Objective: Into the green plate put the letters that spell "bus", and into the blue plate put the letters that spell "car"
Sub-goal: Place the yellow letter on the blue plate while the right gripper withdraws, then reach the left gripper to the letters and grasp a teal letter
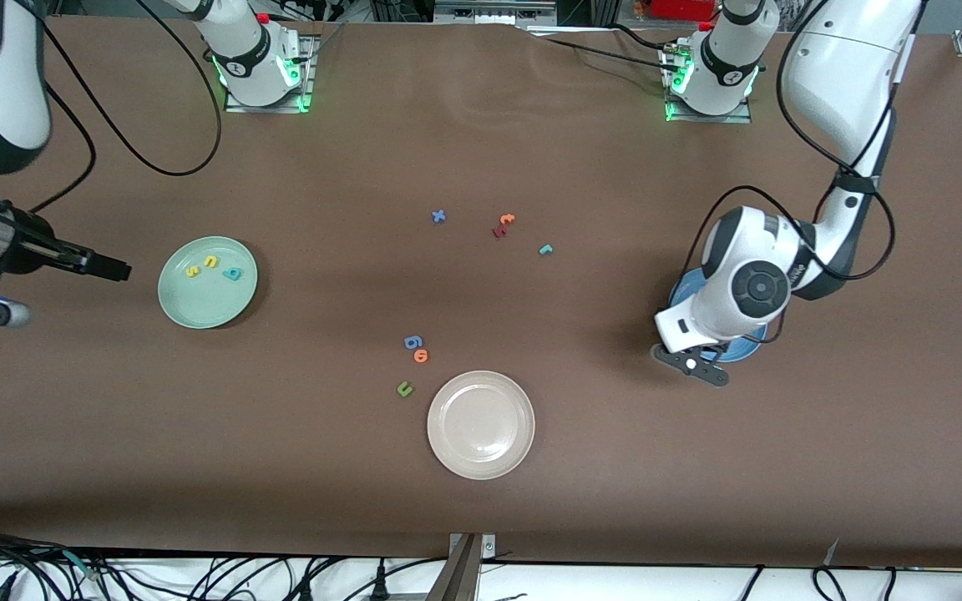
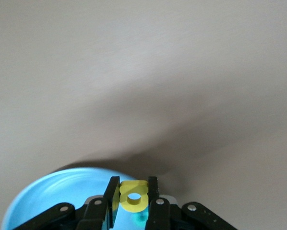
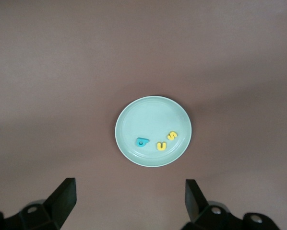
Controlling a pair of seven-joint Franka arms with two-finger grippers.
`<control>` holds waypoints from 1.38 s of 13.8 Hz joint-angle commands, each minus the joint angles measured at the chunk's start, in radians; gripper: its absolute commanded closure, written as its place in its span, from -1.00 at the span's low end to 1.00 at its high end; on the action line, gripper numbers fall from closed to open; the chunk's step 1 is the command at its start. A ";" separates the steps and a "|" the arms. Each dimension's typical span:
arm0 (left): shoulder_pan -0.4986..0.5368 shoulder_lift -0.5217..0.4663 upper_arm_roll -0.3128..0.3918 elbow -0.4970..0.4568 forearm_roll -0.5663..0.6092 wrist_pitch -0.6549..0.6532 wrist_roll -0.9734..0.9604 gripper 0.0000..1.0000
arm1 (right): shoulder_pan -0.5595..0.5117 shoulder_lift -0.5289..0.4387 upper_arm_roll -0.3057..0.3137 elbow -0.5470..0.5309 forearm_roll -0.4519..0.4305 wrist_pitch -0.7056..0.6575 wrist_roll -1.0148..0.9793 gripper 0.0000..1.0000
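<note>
Now the yellow "a" (image 2: 133, 196) hangs over the blue plate (image 2: 57, 191), clamped between the left gripper's (image 2: 133, 201) two fingers; in the left wrist view its flat face with the round hole shows to the camera, and I cannot tell its long axis. In the front view the left gripper (image 1: 692, 361) is over the blue plate (image 1: 750, 350), which lies toward the left arm's end of the table and is mostly hidden by the wrist. A teal shape lies in the plate under the fingers, too hidden to read.

The teal "r" (image 1: 544, 249) lies flat on the table at about ten o'clock from the blue plate, well apart from it.

The green plate (image 1: 208, 282) holds the teal "b" (image 1: 233, 273), yellow "u" (image 1: 211, 261) and yellow "s" (image 1: 192, 270) in a loose row toward its twelve o'clock rim.

The right gripper (image 1: 118, 269) waits with fingers wide apart and nothing between them, just off the green plate's nine o'clock edge.

The table (image 1: 481, 150) is covered in brown cloth. A beige plate (image 1: 481, 425) sits at six o'clock from the table's middle, with a dark green "u" (image 1: 404, 388), an orange "o" (image 1: 421, 356) and a blue letter (image 1: 412, 341) at its ten o'clock. A blue "x" (image 1: 438, 216) and red-orange letters (image 1: 503, 225) lie near the middle.
</note>
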 commanded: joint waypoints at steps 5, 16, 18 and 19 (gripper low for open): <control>0.081 -0.023 -0.009 -0.006 0.024 -0.124 0.081 -0.98 | -0.001 -0.025 -0.005 -0.007 -0.011 -0.046 -0.053 -0.99; 0.070 -0.170 -0.337 -0.128 -0.068 -0.216 -0.611 -1.00 | -0.196 -0.048 0.248 -0.011 -0.112 -0.045 -0.102 -0.98; 0.029 -0.167 -0.377 -0.139 -0.066 -0.186 -0.740 -1.00 | -0.194 -0.048 0.248 -0.011 -0.112 -0.045 -0.096 -0.98; -0.005 -0.169 -0.377 -0.168 -0.063 -0.140 -0.782 -1.00 | -0.194 -0.048 0.245 -0.011 -0.112 -0.043 -0.096 -0.98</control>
